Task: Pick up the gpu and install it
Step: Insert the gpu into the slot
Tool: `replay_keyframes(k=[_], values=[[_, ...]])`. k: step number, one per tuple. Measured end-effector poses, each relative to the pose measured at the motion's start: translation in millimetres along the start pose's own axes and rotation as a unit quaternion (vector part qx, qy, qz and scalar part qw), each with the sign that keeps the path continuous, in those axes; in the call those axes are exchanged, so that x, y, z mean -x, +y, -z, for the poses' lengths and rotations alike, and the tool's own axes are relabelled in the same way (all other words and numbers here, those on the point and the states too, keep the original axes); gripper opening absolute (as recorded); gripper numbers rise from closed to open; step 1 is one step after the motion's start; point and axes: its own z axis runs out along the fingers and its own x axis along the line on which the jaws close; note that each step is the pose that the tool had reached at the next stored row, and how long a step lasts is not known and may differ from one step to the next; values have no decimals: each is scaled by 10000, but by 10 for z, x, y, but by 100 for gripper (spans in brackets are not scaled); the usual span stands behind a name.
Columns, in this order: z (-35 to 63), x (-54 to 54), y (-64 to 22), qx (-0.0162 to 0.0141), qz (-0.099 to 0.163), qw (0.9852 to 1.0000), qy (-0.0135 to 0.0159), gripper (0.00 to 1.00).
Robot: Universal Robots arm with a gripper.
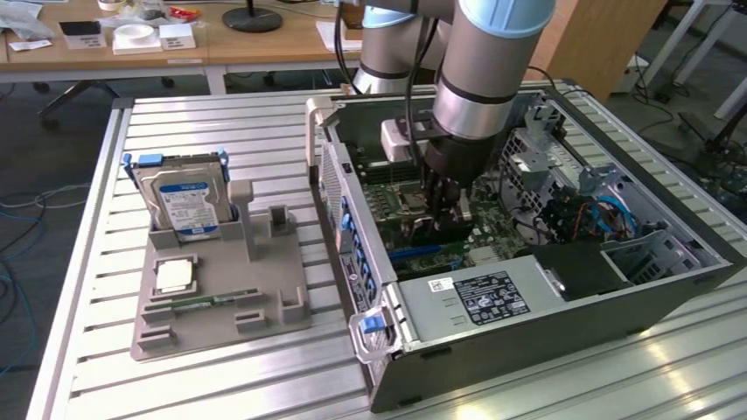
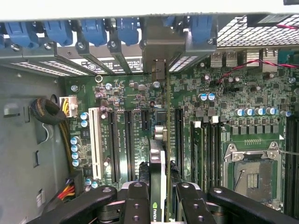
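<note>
The gripper (image 2: 159, 198) is down inside the open computer case (image 1: 526, 337), its jaws clamped on the gpu (image 2: 157, 156). In the wrist view the card is seen edge-on, with one of the black fingers (image 2: 137, 201) on each flat face. The card stands upright over the motherboard (image 2: 224, 93), in line with one of the long black expansion slots (image 2: 179, 140). Its metal end bracket (image 2: 159, 53) reaches to the row of rear openings with blue latches. Whether its lower edge is already in the slot cannot be told.

By its look the gpu is light and stiff, but it is fragile. The board carries small parts and a bare contact edge, which should not be squeezed or scraped. The sound hold is the one shown, across the broad cooler face and the back of the board near the top edge (the faces are smooth, so a firm, square pinch matters). A tilted card would likely bind in the slot.

On the grey fixture (image 1: 216, 302) outside the case, a hard drive (image 1: 187, 206) stands upright, well apart from the work.
</note>
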Motion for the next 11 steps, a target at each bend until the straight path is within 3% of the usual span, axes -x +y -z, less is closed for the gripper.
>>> replay_keyframes(k=[11], values=[[-21, 0, 0, 1, 0, 10000, 1, 27]])
